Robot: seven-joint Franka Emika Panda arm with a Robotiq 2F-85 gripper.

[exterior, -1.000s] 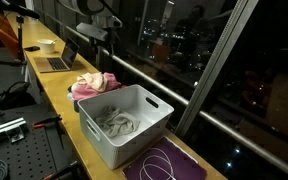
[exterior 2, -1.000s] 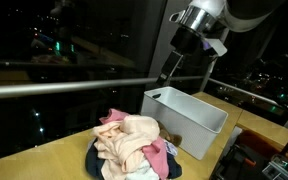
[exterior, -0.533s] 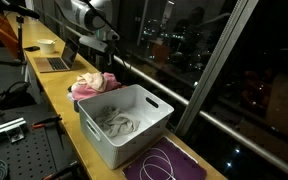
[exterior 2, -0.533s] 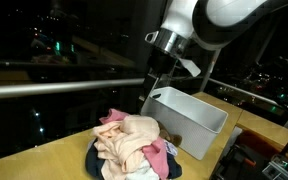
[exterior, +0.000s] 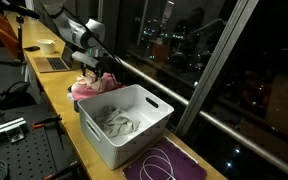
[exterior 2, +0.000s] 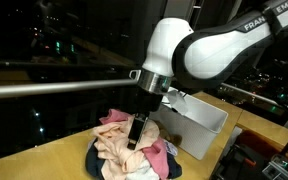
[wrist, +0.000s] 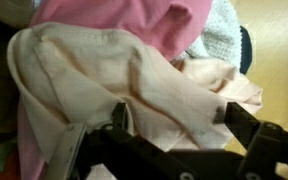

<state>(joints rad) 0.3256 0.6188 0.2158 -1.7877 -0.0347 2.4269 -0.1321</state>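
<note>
A heap of clothes (exterior: pixel 90 86) (exterior 2: pixel 126 145), cream and pink, lies on a dark round base (exterior 2: pixel 95 160) on the wooden table. My gripper (exterior 2: pixel 136 140) (exterior: pixel 91 68) has come down to just above the top of the heap. In the wrist view the gripper (wrist: pixel 174 112) is open, and its black fingers (wrist: pixel 248 126) straddle a fold of cream cloth (wrist: pixel 124 75) from just above it. A pink garment (wrist: pixel 134 18) lies just beyond. Nothing is clamped.
A white bin (exterior: pixel 124 122) (exterior 2: pixel 200 116) holding a pale cloth stands beside the heap. A purple mat with a white cord (exterior: pixel 164 164) lies past the bin. A laptop (exterior: pixel 56 62) and a small bowl (exterior: pixel 47 46) sit farther along the table. A window rail runs behind.
The arm has dropped down to just above the clothes heap. The jaws have stayed wide apart.
</note>
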